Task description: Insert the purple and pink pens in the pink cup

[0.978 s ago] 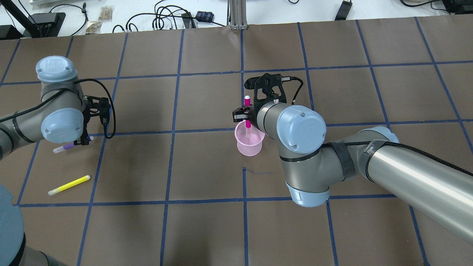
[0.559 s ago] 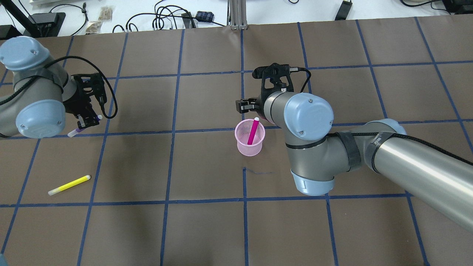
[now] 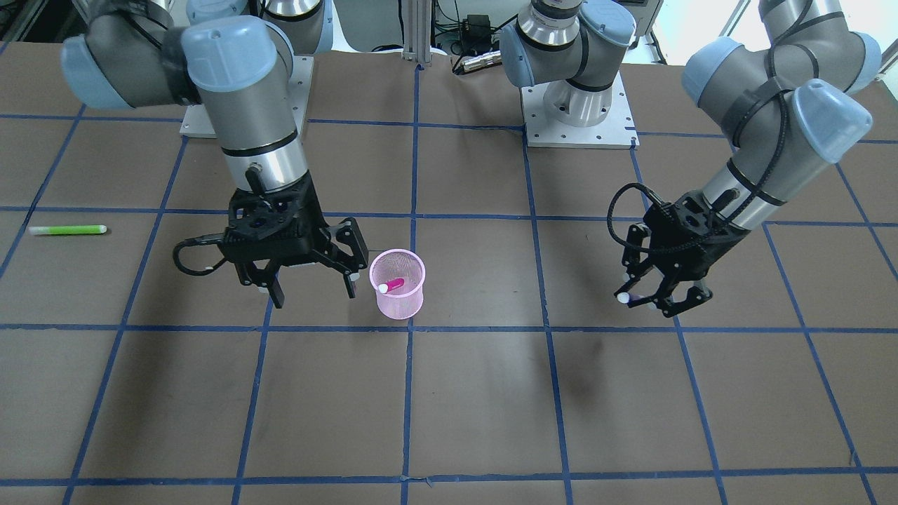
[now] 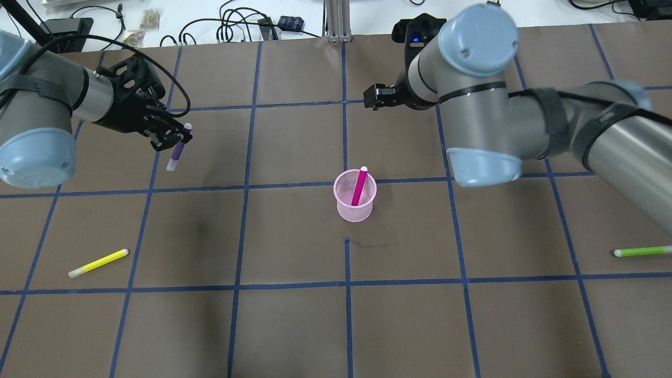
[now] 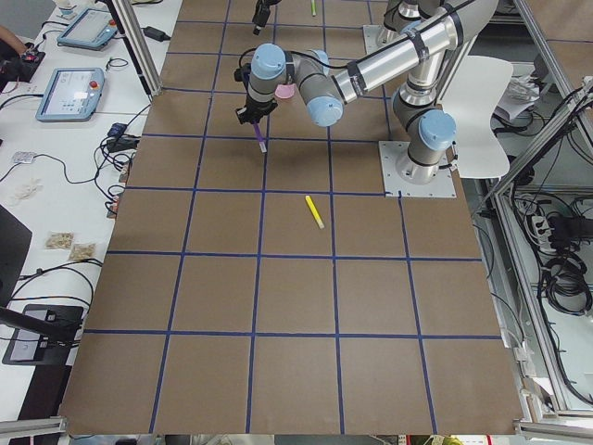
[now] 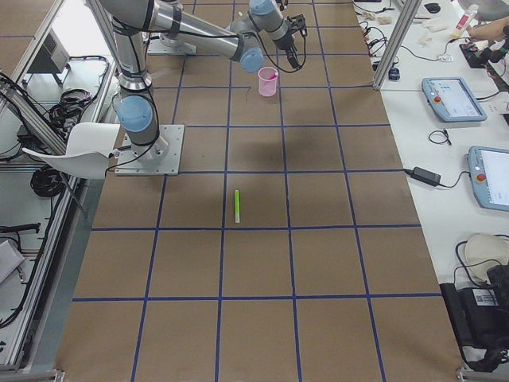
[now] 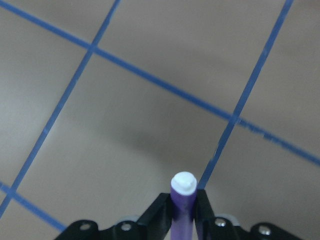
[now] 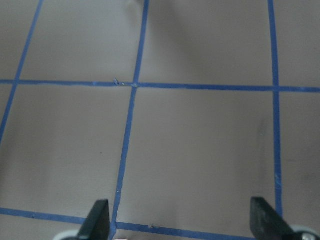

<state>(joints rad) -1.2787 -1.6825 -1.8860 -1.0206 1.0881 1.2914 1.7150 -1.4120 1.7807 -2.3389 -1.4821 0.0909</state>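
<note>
The pink mesh cup (image 4: 355, 211) stands near the table's middle, with the pink pen (image 4: 359, 187) leaning inside it; cup (image 3: 398, 306) and pen (image 3: 393, 285) also show in the front view. My right gripper (image 3: 313, 289) is open and empty, beside the cup and above the table; its wrist view shows spread fingertips (image 8: 98, 220) over bare table. My left gripper (image 4: 170, 138) is shut on the purple pen (image 4: 177, 150), held off the table far to the cup's left, white cap up in the left wrist view (image 7: 183, 207).
A yellow pen (image 4: 98, 262) lies at the near left of the table. A green pen (image 4: 641, 251) lies at the near right, and also shows in the front view (image 3: 66, 229). Cables and boxes sit past the far edge.
My right gripper let the pink pen drop into the cup, then rose and drew away to the far side. My left gripper lifted the purple pen off the table and carried it farther and rightward.
</note>
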